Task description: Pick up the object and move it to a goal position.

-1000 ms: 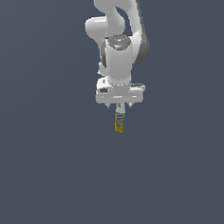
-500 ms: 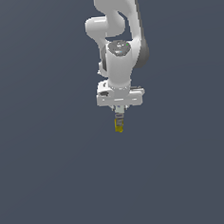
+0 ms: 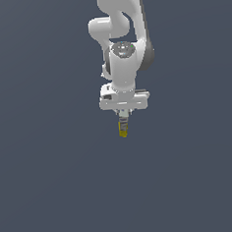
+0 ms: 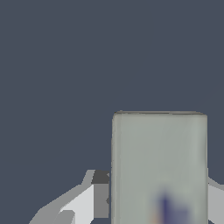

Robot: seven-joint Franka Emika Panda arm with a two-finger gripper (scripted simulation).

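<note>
White robot arm [image 3: 124,43] points straight down. Gripper [image 3: 122,118] pinches object [image 3: 122,129] at pale upper end; yellow end stands below fingers, still on plain dark grey surface [image 3: 55,192]. Wrist view: pale object [image 4: 159,168] close, between fingers [image 4: 99,194].

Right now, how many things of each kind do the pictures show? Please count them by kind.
Robot arm: 1
Gripper: 1, shut on the object
Object, pale at one end and yellow at the other: 1
Total: 3
</note>
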